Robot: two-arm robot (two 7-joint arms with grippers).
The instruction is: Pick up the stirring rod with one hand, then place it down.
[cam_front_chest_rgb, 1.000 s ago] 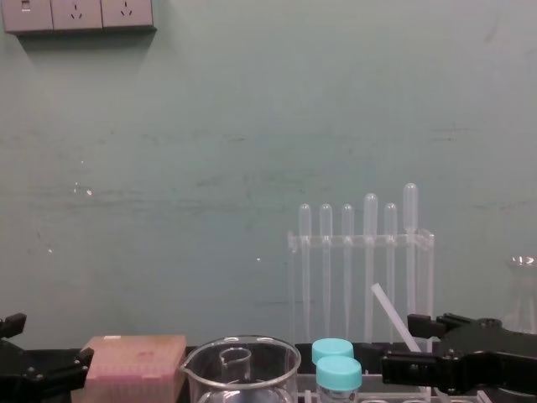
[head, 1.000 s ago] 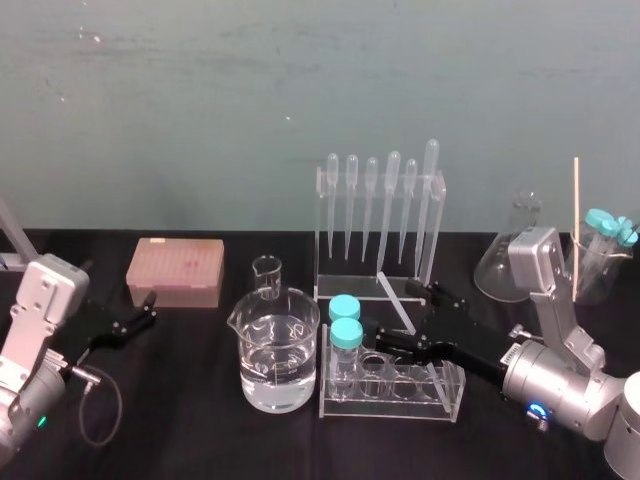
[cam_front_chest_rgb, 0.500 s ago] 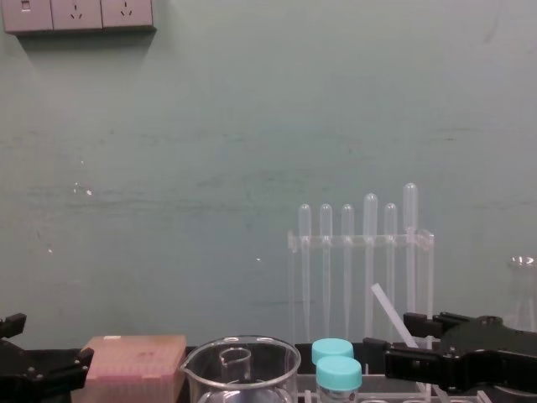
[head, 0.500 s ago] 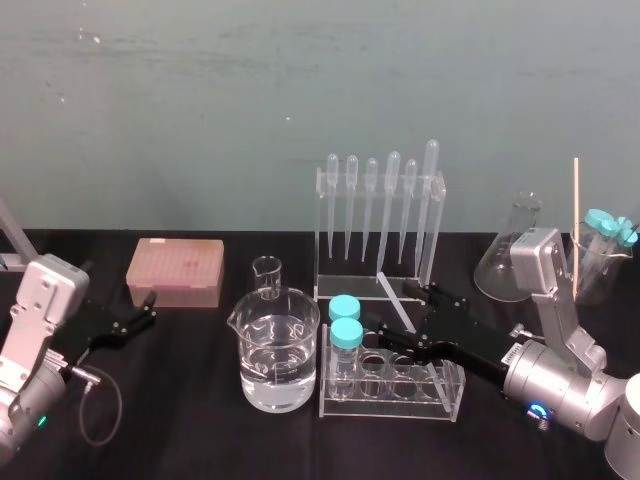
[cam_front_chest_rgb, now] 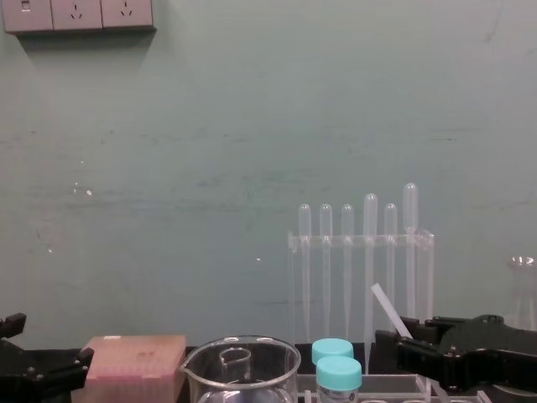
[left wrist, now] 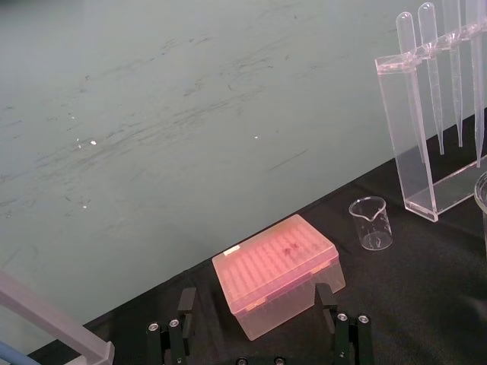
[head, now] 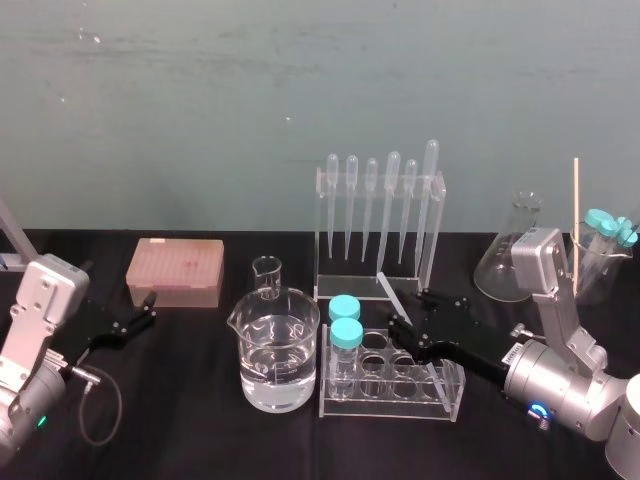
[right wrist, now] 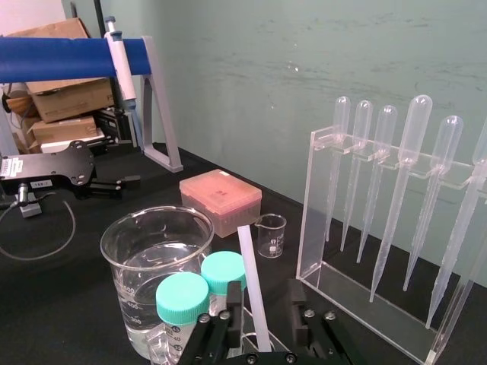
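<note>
The stirring rod is a thin translucent-white stick. It stands tilted in the test tube rack. It also rises in the chest view, stirring rod. My right gripper reaches in from the right, its black fingers on either side of the rod's lower part. In the right wrist view the stirring rod lies against one finger of the right gripper, with a small gap to the other. My left gripper rests open at the far left, near the pink box.
A large beaker of water and two blue-capped tubes stand just left of the right gripper. A pink tip box and a small beaker sit farther left. A flask and a beaker holding a wooden stick stand at the right.
The right gripper's fingers have narrowed from wide open to close around the rod. The left arm has not moved.
</note>
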